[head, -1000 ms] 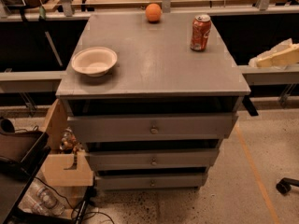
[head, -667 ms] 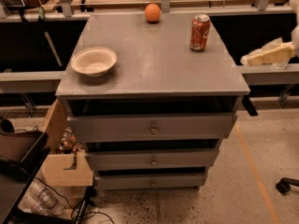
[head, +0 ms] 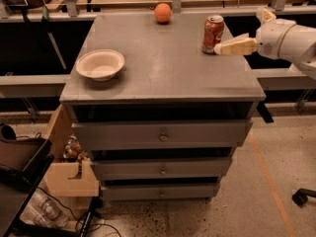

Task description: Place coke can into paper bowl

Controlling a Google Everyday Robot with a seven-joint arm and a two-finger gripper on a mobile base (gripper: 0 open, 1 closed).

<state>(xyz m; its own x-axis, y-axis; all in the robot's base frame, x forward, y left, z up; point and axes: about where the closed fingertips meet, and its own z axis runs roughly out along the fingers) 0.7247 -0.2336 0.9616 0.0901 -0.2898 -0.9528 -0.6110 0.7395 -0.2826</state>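
The coke can (head: 213,33), red with a silver top, stands upright near the far right edge of the grey cabinet top (head: 163,68). The paper bowl (head: 99,64), off-white and shallow, sits empty at the left side of the top. My gripper (head: 240,30) reaches in from the right, level with the can and just to its right. It is open: one cream finger (head: 236,46) points at the can's lower right side, very close to it, and the other sticks up behind. It holds nothing.
An orange ball (head: 163,12) lies at the far edge of the top, left of the can. The cabinet has three drawers (head: 160,136) in front. A cardboard box (head: 66,169) and black gear stand at its lower left. Benches run behind.
My gripper has moved left from beyond the cabinet's right edge to right beside the coke can. The can, bowl and ball have not moved.
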